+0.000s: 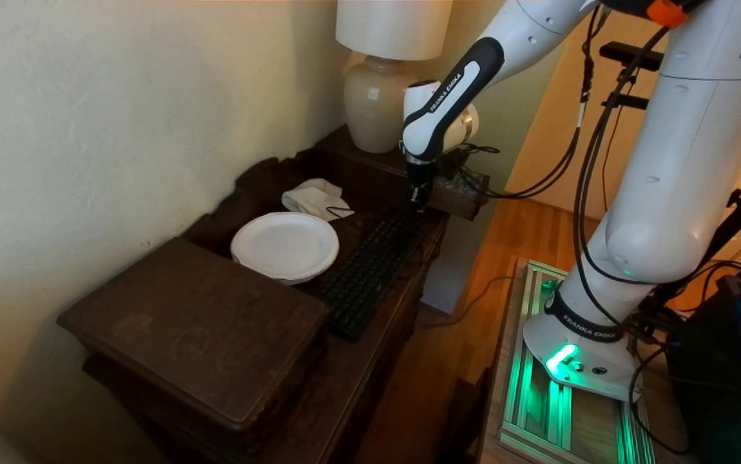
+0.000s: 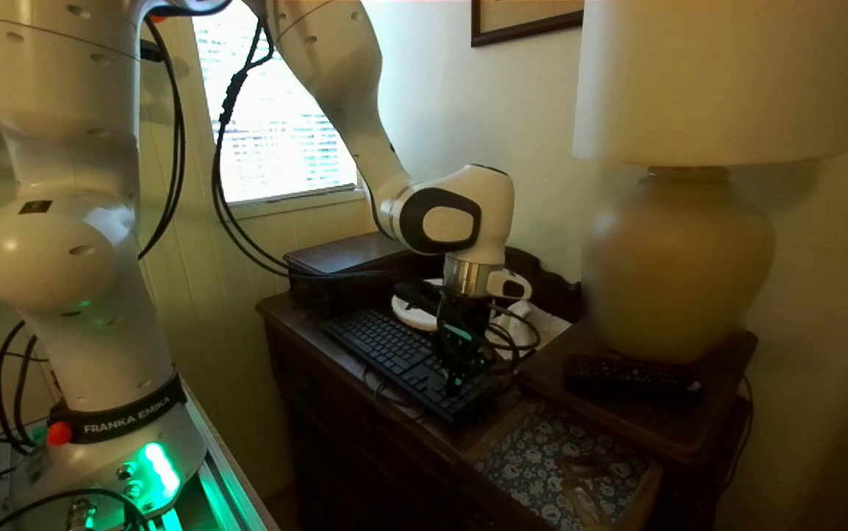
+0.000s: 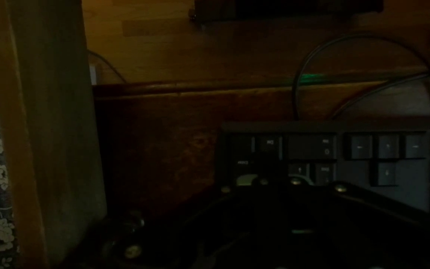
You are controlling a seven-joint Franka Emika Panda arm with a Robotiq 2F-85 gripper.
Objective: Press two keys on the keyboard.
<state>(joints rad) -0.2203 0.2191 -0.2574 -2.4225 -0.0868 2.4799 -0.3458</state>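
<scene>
The long black keyboard [image 1: 370, 274] lies flat along the front of the dark dresser. It also shows in an exterior view [image 2: 387, 343] and partly in the wrist view [image 3: 361, 190]. My gripper [image 2: 455, 385] points down at the number-pad end of the keyboard, also seen in an exterior view [image 1: 417, 203]. In the wrist view the fingertips [image 3: 270, 164] are together with nothing between them, over the keys by Enter and Del. The view is very dark, and I cannot tell whether they touch a key. The gripper body hides part of the number pad.
A white plate [image 1: 285, 245] and a white cloth [image 1: 316, 198] lie behind the keyboard. A wooden box [image 1: 196, 322] stands at its far end. An open drawer [image 2: 498, 442] and a large lamp [image 2: 678, 265] are near the gripper. A cable [image 3: 364, 36] loops at the front edge.
</scene>
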